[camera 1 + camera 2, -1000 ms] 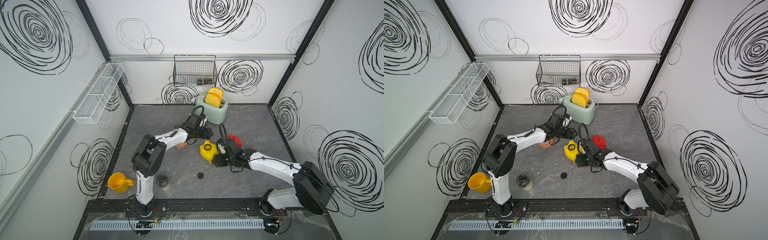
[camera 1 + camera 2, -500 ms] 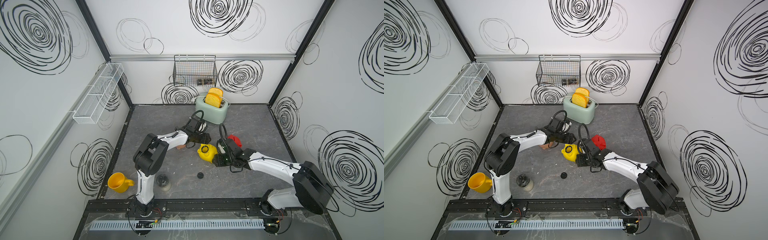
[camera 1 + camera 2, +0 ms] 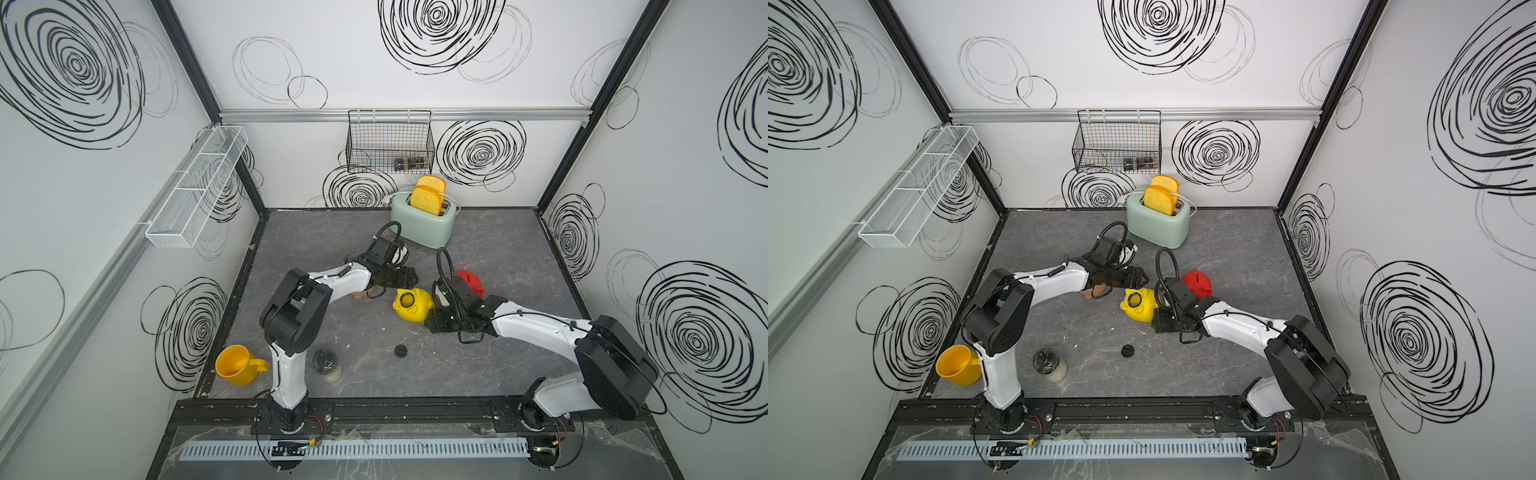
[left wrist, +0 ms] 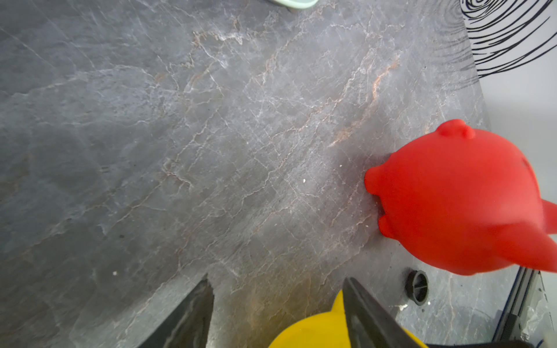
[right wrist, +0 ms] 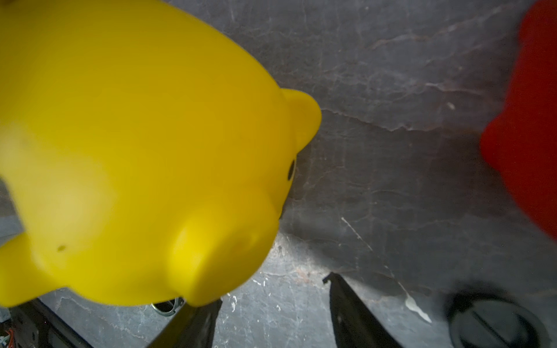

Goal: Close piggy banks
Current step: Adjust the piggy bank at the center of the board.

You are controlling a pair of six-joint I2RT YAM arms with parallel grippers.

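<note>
We saw a big grey table with lines like stone. Two white and black arms reached over it and nearly met in the middle. At the back stood a green toaster with two yellow toasts sticking up. A yellow mug sat by the front corner on the left arm's side.

Then came the pigs. The yellow pig lay on its side in the middle of the table, between the two grippers, with its round belly hole turned up. The red pig sat just behind the right arm's wrist, nearer the toaster. The pink pig hid under the left arm, and we only saw a small bit of it.

The left gripper had its two fingers spread apart, with bare table between the tips. The yellow pig was close by one finger, and nothing was pinched. The right gripper was spread too. The yellow pig covered one finger's tip, and we could not tell if they touched, but nothing sat between the two fingers.

A glass jar with a dark lid stood near the foot of the left arm.

Smallest was a black plug — it lay alone on the table, in front of the yellow pig.
</note>
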